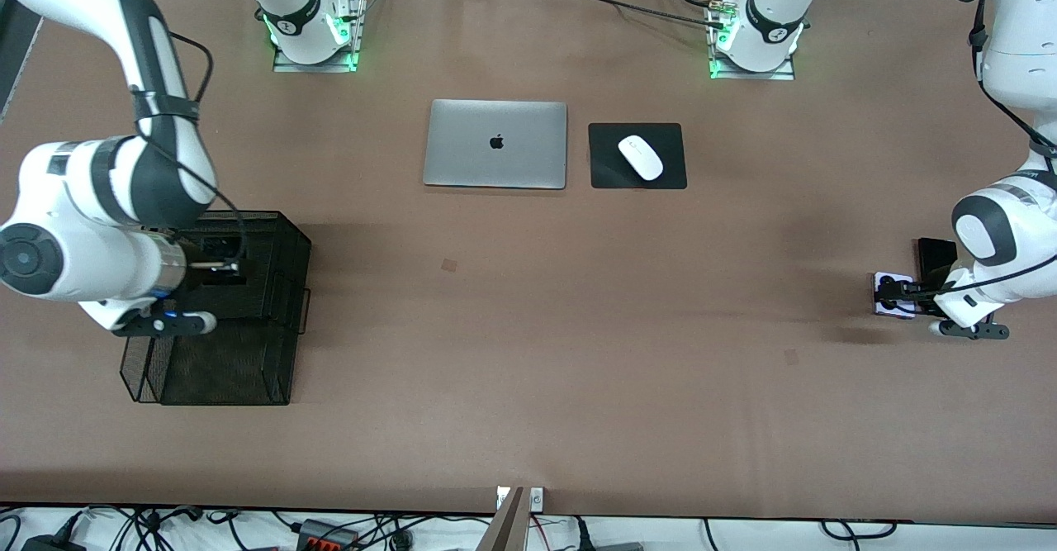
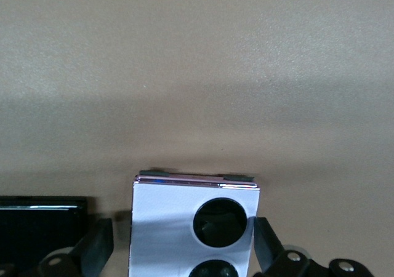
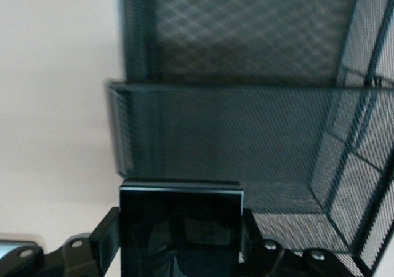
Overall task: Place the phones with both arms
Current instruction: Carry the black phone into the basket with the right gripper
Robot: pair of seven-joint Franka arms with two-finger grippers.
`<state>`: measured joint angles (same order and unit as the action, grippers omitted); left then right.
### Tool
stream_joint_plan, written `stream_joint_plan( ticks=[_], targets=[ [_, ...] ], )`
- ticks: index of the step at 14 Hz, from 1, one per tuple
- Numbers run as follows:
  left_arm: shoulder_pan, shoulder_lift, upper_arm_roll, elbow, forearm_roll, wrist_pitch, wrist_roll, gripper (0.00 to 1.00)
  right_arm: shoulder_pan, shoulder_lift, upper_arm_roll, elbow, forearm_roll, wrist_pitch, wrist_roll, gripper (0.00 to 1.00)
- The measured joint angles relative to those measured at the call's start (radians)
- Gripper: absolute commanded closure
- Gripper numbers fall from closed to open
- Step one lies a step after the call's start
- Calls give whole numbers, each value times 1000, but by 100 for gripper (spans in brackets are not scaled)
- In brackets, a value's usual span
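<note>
Lilac phone (image 2: pixel 184 228) on brown table (image 1: pixel 528 328) between wide left gripper (image 2: pixel 184 246); right gripper (image 3: pixel 178 240) grips black phone (image 3: pixel 180 221).

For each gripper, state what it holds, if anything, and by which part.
The right gripper holds a black phone by its two side edges, over the black mesh tray. The left gripper holds nothing: its open fingers straddle the lilac phone on the table.

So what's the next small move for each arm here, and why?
Probably the left gripper should close: its fingers stand open on either side of the lilac phone, which lies on the table beside a black phone. The right gripper, shut on another black phone over the mesh tray, would likely lower it in.
</note>
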<state>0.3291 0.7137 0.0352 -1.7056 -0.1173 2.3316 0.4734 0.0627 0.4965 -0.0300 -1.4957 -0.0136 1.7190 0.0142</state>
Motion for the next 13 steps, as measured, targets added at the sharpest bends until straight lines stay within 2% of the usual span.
stream_joint_plan(
  ticks=[3, 8, 9, 12, 13],
  targets=[
    [-1, 3, -1, 0, 0, 0, 1, 0, -16, -25, 1, -83, 1, 11, -1, 71],
    [-2, 3, -2, 0, 0, 0, 4, 0, -16, -24, 7, -149, 10, 97, -1, 71],
    [-2, 3, -2, 0, 0, 0, 5, 5, -16, -23, 7, -158, 10, 117, -1, 71],
    [-3, 3, -4, 0, 0, 0, 10, 33, -21, -23, 6, -162, 10, 128, -1, 71],
    [-4, 3, -4, 0, 1, 0, 11, 39, -29, -23, 5, -161, 10, 128, -1, 71]
  ],
)
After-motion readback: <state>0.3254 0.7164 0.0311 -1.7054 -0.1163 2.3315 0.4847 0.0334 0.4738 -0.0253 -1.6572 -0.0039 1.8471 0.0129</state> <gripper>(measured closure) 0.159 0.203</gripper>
